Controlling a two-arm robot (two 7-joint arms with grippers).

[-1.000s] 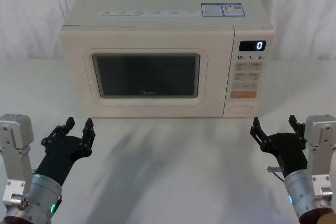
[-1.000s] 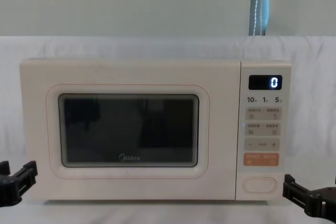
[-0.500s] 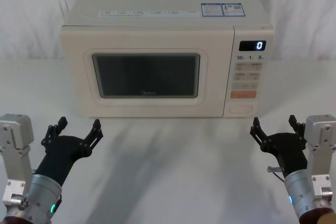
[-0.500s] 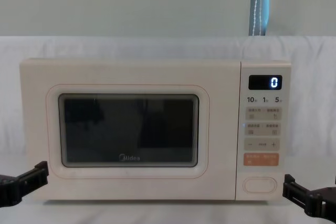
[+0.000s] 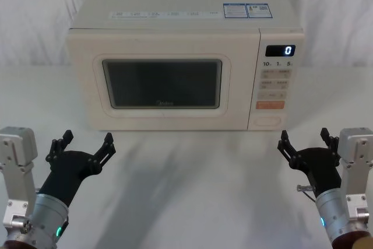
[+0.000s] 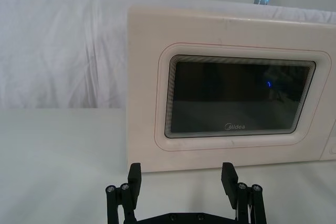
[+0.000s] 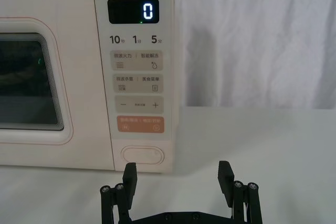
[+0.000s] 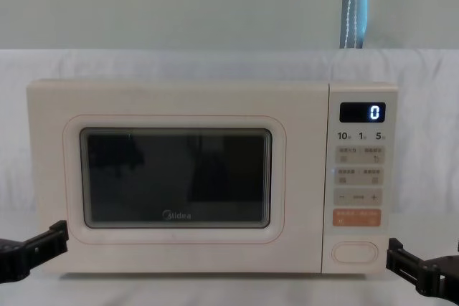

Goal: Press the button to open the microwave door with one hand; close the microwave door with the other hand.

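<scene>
Head view: my left gripper (image 5: 81,141) now stands with its fingers spread wide; a second ago they were close together, and half a second ago they had already opened, so the change is complete and nothing else has shifted. It hovers over the near left part of the table (image 5: 192,190), short of the microwave door (image 5: 163,83). My right gripper (image 5: 306,142) is likewise open and has not moved, near the right edge of the table, short of the button (image 5: 267,121). I judge both arms are readied and no step of the task is begun: the door is shut flush.

Left wrist view: the two pads (image 6: 135,176) stand well apart, aimed at the lower left corner of the door, clear of it.

Right wrist view: the open fingers (image 7: 226,174) point toward the keypad panel (image 7: 137,77); the button sits at the panel's foot, below the orange key (image 7: 140,125), just ahead and untouched. The display (image 7: 133,11) reads 0.

Chest view: both grippers show at the lower corners, either side of the microwave, touching nothing.

Surface and room: the table is covered in white cloth, with white drapery (image 8: 215,59) behind and a plain wall above it.
</scene>
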